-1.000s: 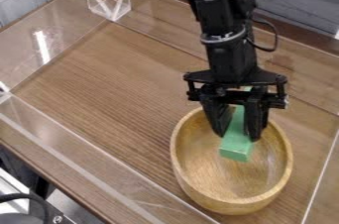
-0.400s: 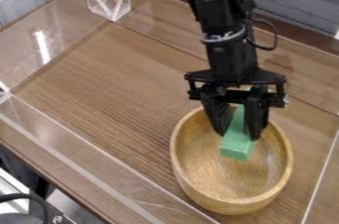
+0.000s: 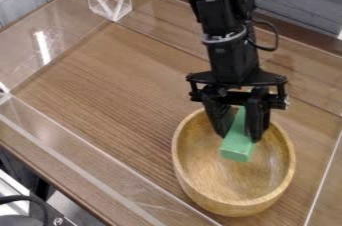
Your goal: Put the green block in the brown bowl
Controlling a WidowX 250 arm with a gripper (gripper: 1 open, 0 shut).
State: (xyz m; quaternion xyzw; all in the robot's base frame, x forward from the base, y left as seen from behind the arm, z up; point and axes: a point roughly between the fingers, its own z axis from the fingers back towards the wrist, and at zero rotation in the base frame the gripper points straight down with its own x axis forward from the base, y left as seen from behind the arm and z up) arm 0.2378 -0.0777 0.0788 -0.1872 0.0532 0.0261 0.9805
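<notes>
at the lower right of the camera view, a black gripper [image 3: 235, 130] is hanging over the brown bowl [image 3: 201, 185], pointing steeply down into it. its two fingers [image 3: 255, 120] are sitting narrow, pinched on the green block [image 3: 241, 138], one finger on each side of the bar's upper part. the block is standing on end and leaning a little, its top tucked between the fingers and its lower end down inside the bowl, near the bowl's floor; cannot tell if that lower end is touching the wood or just clear of it. the block is inside the rim line, toward the back right part of the bowl.

the bowl is resting on a wooden table [image 3: 120, 80] with visible grain, close to the table's near right edge. the bowl's thick rim is showing all around the front, while the back rim is partly hiding behind the gripper.

the black arm [image 3: 221, 20] is coming down from the top of the frame, with cables looping beside it near the wrist.

a clear plastic wall [image 3: 54, 135] is running along the left and near sides of the table, catching reflections. at the top left, well apart from the bowl, a small clear plastic stand [image 3: 110, 5] is sitting near the back edge of the table. a dark blurry shape is showing at the bottom left corner, too unclear to name.
</notes>
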